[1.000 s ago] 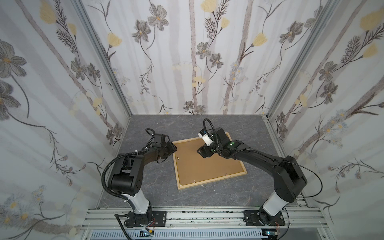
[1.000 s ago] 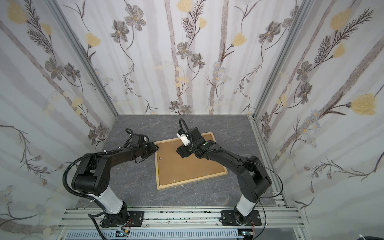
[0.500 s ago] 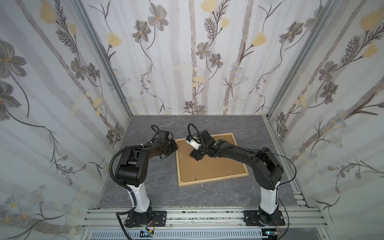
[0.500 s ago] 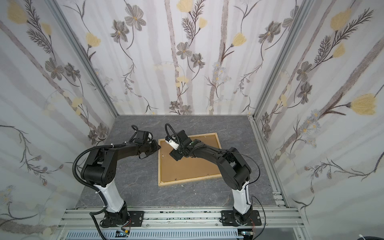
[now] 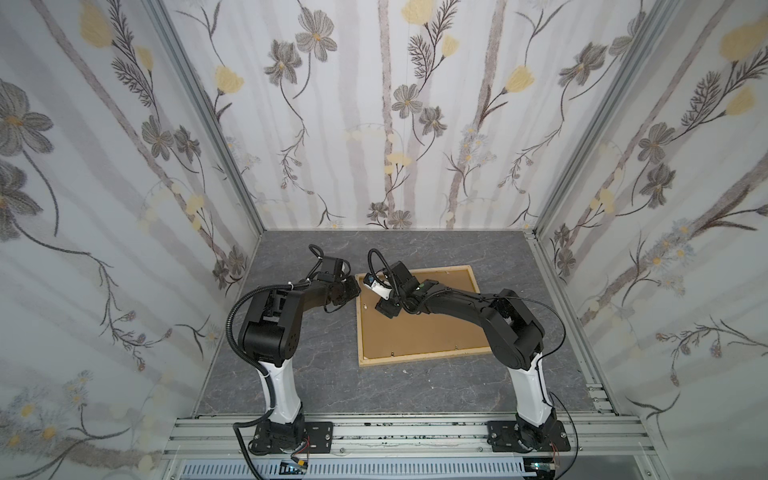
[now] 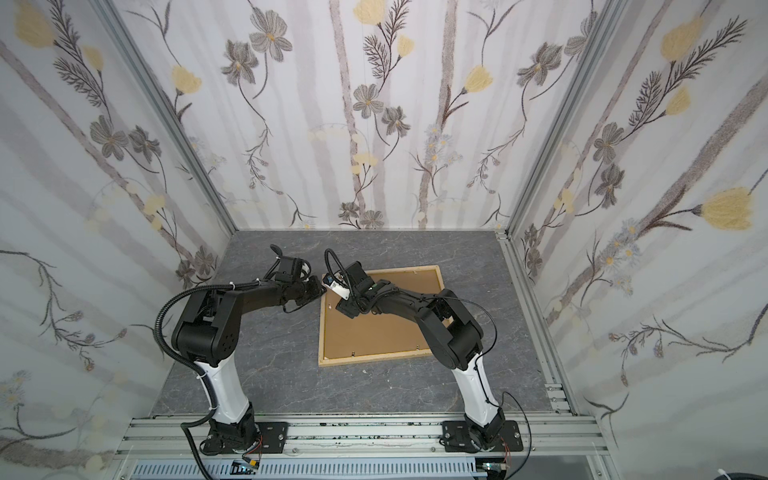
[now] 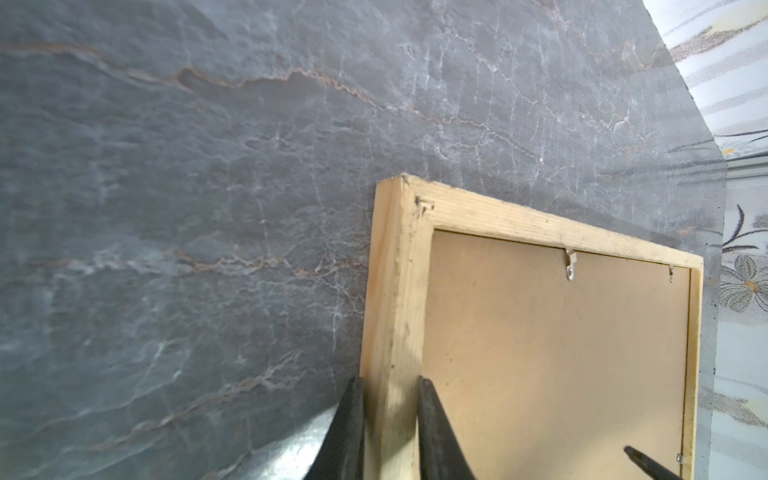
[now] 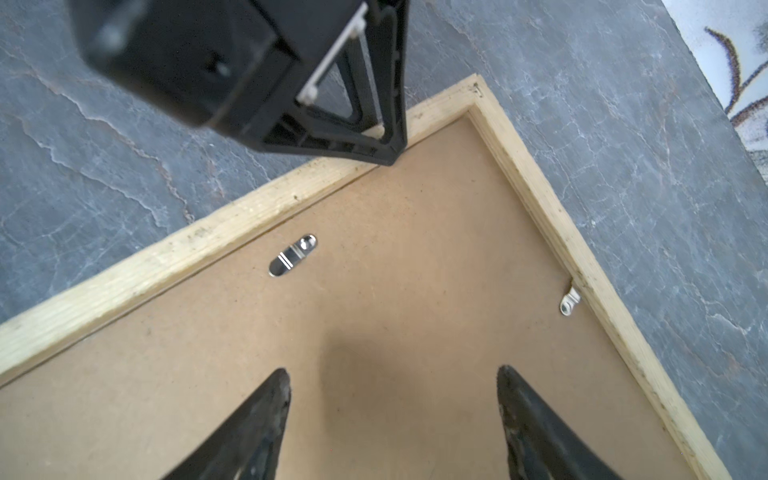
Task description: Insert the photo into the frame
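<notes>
The frame (image 5: 424, 358) (image 6: 374, 358) of light wood strips lies back-side up on the grey table, with a brown backing panel (image 5: 419, 332) sitting inside it. My left gripper (image 5: 356, 291) (image 6: 321, 289) is shut on the frame's left strip (image 7: 395, 291) close to its far corner, one finger on each side of the wood (image 7: 389, 380). My right gripper (image 5: 384, 307) (image 8: 392, 370) hovers open just over the backing panel (image 8: 415, 249) near that same corner, holding nothing. The photo is not in view.
A metal turn clip (image 8: 292, 254) and a small hook tab (image 8: 569, 302) sit on the backing near the frame's edges. Floral walls close in the table on three sides. The aluminium rail (image 5: 415, 432) carrying both arm bases runs along the front.
The left jaws have closed onto the frame's left strip. The frame has turned from tilted to nearly square with the table. The right gripper has moved left over the backing.
</notes>
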